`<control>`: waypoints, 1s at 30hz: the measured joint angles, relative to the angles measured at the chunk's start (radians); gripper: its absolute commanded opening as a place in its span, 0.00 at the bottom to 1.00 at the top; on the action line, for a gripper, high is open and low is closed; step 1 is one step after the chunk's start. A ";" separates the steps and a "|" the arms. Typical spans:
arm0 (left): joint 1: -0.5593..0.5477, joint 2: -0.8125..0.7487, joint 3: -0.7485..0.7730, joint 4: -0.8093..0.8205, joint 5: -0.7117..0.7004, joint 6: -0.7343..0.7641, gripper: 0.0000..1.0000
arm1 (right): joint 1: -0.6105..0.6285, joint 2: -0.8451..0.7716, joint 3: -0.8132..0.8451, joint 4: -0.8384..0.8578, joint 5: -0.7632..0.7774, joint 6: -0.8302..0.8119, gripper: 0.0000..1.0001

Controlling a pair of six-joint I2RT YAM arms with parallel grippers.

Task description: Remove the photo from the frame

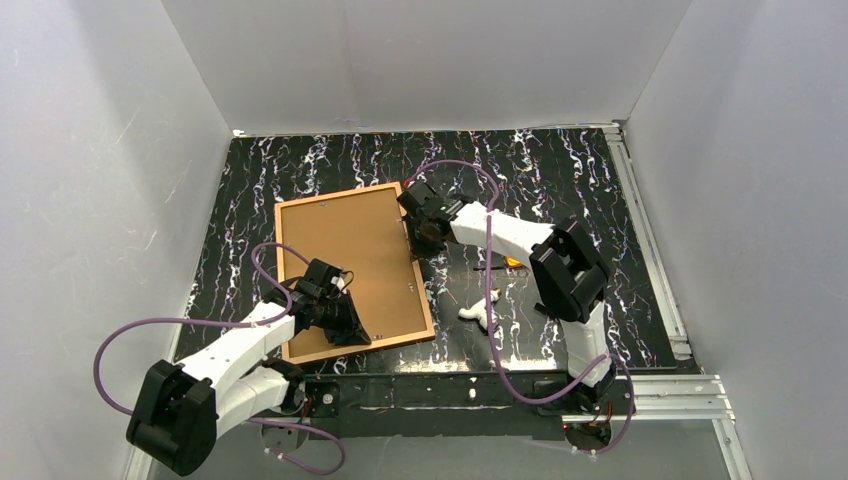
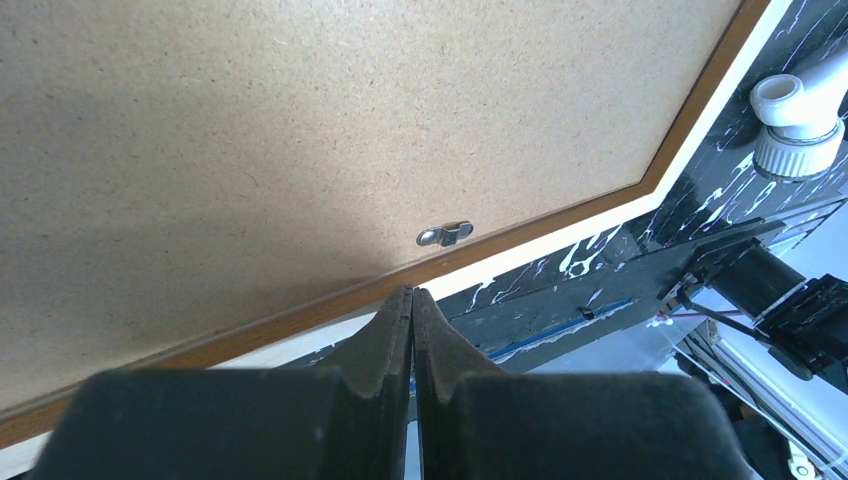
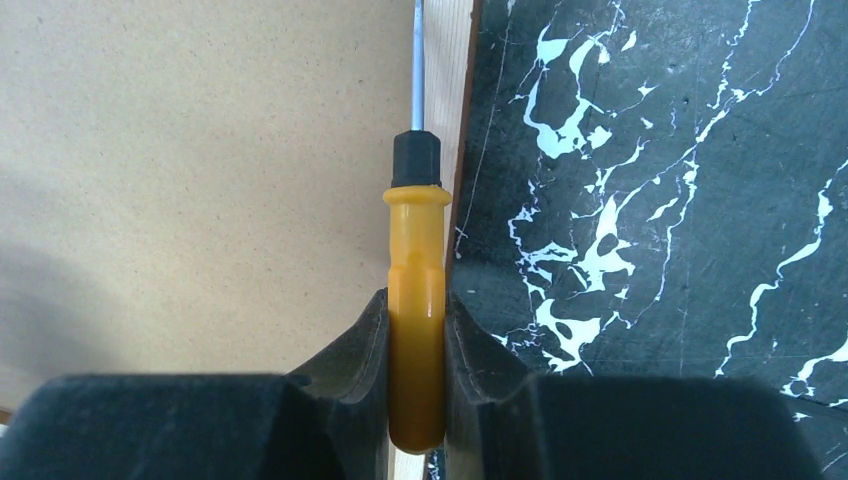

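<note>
Frame (image 1: 350, 262) back-up on table (image 1: 560, 170), left gripper (image 2: 412, 300) pressed together at its near edge, right gripper (image 3: 416, 312) pinching yellow screwdriver (image 3: 416, 250)

The frame (image 1: 350, 265) lies back-up on the bench (image 1: 560, 170), left of centre. The left tool (image 1: 348, 328) is at its near edge, beside 1 clip (image 2: 445, 235). The right tool (image 1: 425, 238) is at its right edge, with the screwdriver (image 3: 416, 300) it carries lying along that edge.

We see a black table (image 1: 560, 165) veined with white. A small white plastic pipe fitting lies just below the top view's centre, with an orange bit (image 1: 512, 262) up-right of it. In the right wrist view, a yellow-handled screwdriver (image 3: 416, 300) points toward the top edge.
</note>
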 measured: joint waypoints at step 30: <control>-0.002 0.015 0.030 -0.080 -0.012 0.036 0.00 | -0.013 0.068 0.072 0.011 0.050 -0.009 0.01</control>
